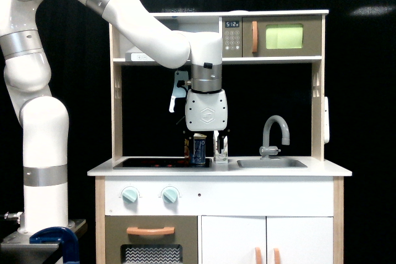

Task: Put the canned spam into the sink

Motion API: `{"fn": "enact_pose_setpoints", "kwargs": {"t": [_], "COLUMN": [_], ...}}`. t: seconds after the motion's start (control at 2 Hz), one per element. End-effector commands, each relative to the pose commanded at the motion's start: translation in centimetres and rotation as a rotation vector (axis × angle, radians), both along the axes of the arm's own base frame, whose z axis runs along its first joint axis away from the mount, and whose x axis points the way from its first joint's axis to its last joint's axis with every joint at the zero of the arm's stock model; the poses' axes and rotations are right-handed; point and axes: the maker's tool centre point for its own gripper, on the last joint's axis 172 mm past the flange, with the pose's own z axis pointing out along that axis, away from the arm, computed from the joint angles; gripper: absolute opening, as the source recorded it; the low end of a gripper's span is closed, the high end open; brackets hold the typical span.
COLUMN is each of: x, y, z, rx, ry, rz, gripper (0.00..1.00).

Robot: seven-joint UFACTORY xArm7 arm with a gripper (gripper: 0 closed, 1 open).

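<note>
The canned spam [198, 151], a small dark blue tin with a metallic rim, stands upright on the counter at the right edge of the black stovetop [151, 163]. My gripper [202, 140] hangs slightly tilted over it. One black finger [215, 141] reaches down just right of the tin with a gap between them. The jaws look open, wider than the tin. The sink [271, 163] is a shallow grey basin with an arched faucet [276, 129], further toward the exterior view's right.
A small white carton [221, 154] stands between the tin and the sink, close to my right finger. A shelf with a microwave [281, 36] runs above, and the white arm [142, 26] reaches in from the exterior view's left.
</note>
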Motion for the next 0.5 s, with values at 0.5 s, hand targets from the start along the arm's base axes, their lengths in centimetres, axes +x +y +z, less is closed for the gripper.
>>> {"fn": "enact_pose_setpoints", "kwargs": {"t": [0.5], "x": [-1.9], "y": [6.1], "z": [1.6], "rx": [0.0], "ry": [0.0], "rz": [0.0], "gripper": [1.0]}}
